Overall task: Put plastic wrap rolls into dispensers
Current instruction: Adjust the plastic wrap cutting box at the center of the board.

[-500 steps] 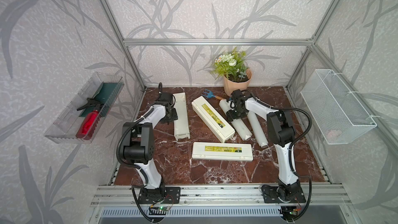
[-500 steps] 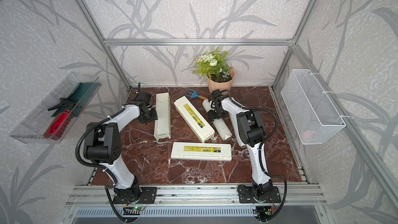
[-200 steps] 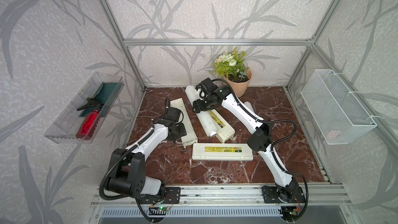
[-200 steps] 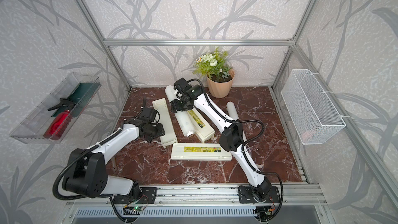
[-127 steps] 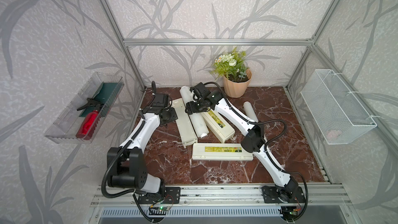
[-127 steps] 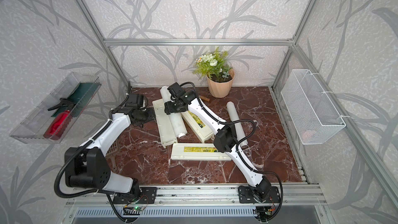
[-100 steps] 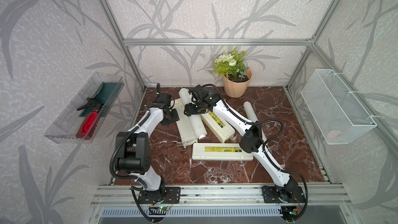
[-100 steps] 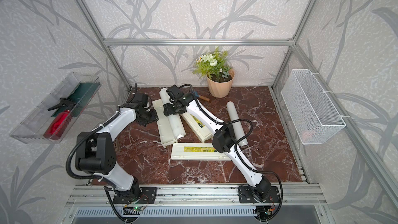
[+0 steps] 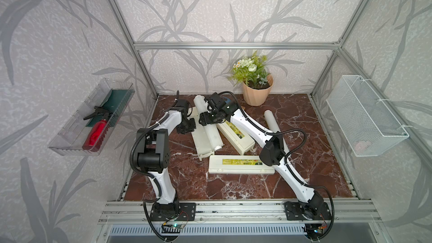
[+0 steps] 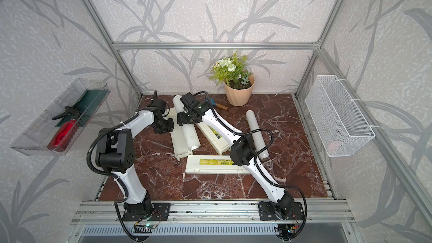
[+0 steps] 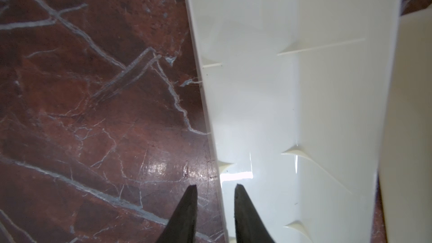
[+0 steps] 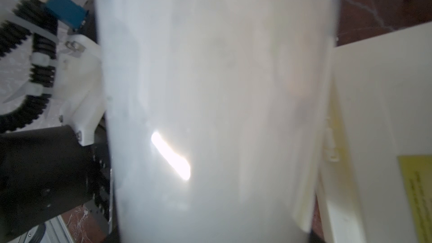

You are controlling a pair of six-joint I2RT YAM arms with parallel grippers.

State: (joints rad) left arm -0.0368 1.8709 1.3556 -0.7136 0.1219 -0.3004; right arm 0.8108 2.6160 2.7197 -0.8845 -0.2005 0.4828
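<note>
Now right tool grasping roll in the air above open dispenser; left tool astride its rim, grip unclear.

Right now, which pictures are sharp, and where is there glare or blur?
Right wrist view: the plastic wrap roll sits so close that it is a soft blur, with one burnt-out glare streak on its film. Left wrist view: sharp, with a bright reflection inside the open dispenser and a sheen on the marble table. In both top views: crisp, evenly lit, soft shadows only.
</note>
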